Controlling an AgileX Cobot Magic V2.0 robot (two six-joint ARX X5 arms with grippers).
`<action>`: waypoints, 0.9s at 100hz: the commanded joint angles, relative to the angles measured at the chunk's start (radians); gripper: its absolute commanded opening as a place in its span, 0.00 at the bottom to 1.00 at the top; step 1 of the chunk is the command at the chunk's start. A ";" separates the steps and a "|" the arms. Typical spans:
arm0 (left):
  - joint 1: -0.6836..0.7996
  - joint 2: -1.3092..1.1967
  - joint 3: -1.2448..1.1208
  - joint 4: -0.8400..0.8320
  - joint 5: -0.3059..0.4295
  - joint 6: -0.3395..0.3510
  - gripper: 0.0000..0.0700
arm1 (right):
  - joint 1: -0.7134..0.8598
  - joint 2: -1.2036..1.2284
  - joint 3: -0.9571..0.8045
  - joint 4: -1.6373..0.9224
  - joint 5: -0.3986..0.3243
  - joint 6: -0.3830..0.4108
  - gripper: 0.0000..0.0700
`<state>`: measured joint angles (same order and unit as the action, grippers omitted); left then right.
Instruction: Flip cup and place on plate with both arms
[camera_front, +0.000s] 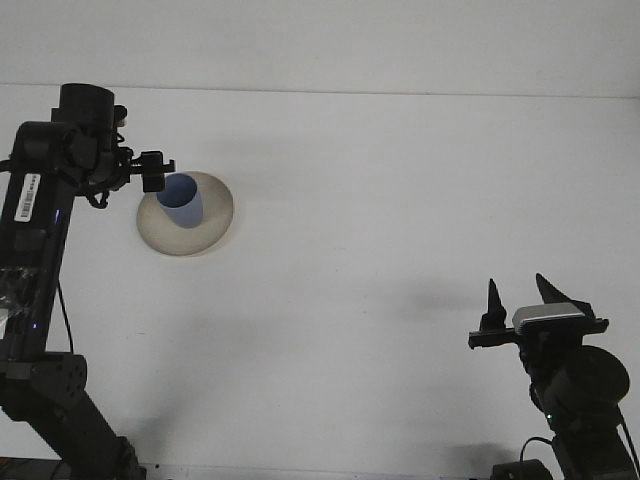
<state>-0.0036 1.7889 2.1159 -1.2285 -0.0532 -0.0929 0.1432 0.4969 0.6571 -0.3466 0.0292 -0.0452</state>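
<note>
We take this for a robot lab: a bare white table (380, 250) (nothing homely about it) flanked by two black arms.

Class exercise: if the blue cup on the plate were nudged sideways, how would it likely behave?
The cup looks small and thin-walled, so probably light and easy to shift. It seems to stand mouth up on the plate, taller than wide, so a high push might tip it. Once over, its round side would likely roll.
</note>
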 joint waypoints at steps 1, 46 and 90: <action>-0.010 -0.029 -0.009 0.003 0.001 -0.014 0.61 | 0.002 0.002 0.004 0.008 0.002 -0.005 0.64; -0.096 -0.649 -0.726 0.486 0.001 -0.032 0.61 | 0.002 0.002 0.004 0.006 0.002 -0.004 0.64; -0.103 -1.253 -1.460 0.987 0.001 -0.021 0.61 | 0.002 0.002 0.004 0.002 0.002 -0.003 0.64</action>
<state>-0.1059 0.5816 0.7143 -0.3031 -0.0525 -0.1188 0.1432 0.4969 0.6571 -0.3508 0.0292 -0.0452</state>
